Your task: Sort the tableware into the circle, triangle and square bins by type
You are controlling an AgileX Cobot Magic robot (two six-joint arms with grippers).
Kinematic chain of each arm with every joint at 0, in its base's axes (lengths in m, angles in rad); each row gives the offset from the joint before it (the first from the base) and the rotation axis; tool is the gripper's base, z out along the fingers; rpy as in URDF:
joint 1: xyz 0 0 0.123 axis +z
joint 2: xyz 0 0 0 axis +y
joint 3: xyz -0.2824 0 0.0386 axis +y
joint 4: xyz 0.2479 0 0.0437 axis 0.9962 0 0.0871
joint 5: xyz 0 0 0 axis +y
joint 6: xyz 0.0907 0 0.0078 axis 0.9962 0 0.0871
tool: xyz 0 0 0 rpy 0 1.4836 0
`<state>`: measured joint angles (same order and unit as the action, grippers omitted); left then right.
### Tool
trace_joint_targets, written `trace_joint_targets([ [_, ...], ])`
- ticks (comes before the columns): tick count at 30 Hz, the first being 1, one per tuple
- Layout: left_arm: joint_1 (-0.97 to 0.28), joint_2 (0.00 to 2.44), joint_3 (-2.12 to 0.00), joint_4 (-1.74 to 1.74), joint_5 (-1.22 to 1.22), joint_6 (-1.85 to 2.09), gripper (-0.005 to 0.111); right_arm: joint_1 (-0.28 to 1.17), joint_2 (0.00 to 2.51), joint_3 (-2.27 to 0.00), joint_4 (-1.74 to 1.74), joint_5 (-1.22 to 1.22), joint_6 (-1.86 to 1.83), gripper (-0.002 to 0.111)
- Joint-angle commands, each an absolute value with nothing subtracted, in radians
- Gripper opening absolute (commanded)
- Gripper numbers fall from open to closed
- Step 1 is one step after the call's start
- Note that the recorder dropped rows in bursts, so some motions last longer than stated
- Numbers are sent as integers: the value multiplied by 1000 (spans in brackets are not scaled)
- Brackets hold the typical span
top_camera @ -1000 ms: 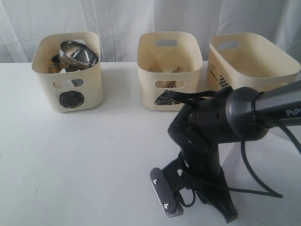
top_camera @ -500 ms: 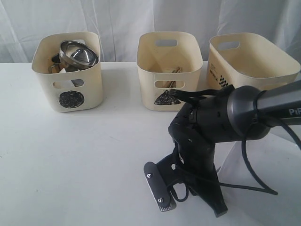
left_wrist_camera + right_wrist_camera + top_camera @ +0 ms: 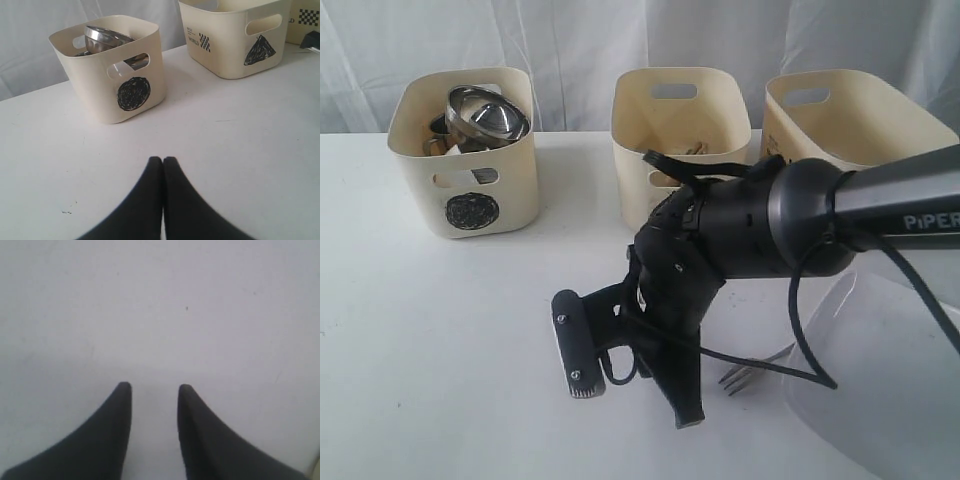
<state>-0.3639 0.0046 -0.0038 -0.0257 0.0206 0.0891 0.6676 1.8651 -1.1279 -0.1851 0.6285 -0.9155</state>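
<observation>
Judging by the layout, time to pick up the steel fork [image 3: 752, 373] and carry it to the cream plastic bin marked with a black triangle [image 3: 680, 125]. To do it well: shift the black right gripper [image 3: 638, 402] rightward until straddling the fork's handle, not the tines. Turn the wrist to set the fingers across the handle. Come right down to the white tabletop [image 3: 470, 330] before closing, since thin flat steel probably slips out of a high pinch. Keep clear of the large white squarish plate [image 3: 890, 400] just right of the fork, and mind the loose black cable [image 3: 794, 315] looping over it.

For now: low over bare table, fingers spread apart, nothing between them. Off target, left of the fork. Tines just beside the nearer finger, handle running right toward the plate's edge, partly hidden by the cable. Black left gripper [image 3: 162, 161] pressed together, empty, facing the cream bin marked with a black circle [image 3: 112, 80], loaded with steel bowls [image 3: 107, 37].
</observation>
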Motion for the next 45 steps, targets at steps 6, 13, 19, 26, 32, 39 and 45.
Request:
trace_joint_targets([
  [6, -361, 0, 0, -32, 24, 89, 0, 666, 1814, -1144, -290, 789, -803, 68],
  [13, -361, 0, 0, -32, 24, 91, 0, 662, 1816, -1144, -338, 849, -803, 68],
  [19, -361, 0, 0, -32, 24, 91, 0, 637, 1818, -1139, -420, 874, -760, 68],
  [26, -361, 0, 0, -32, 24, 91, 0, 627, 1831, -1139, -442, 917, -755, 68],
  [32, -361, 0, 0, -32, 24, 91, 0, 627, 1843, -1104, -442, 919, -755, 68],
  [39, -361, 0, 0, -32, 26, 93, 0, 615, 1847, -1103, -447, 910, -755, 68],
  [45, -361, 0, 0, -32, 30, 93, 0, 605, 1876, -1103, -443, 903, -755, 68],
])
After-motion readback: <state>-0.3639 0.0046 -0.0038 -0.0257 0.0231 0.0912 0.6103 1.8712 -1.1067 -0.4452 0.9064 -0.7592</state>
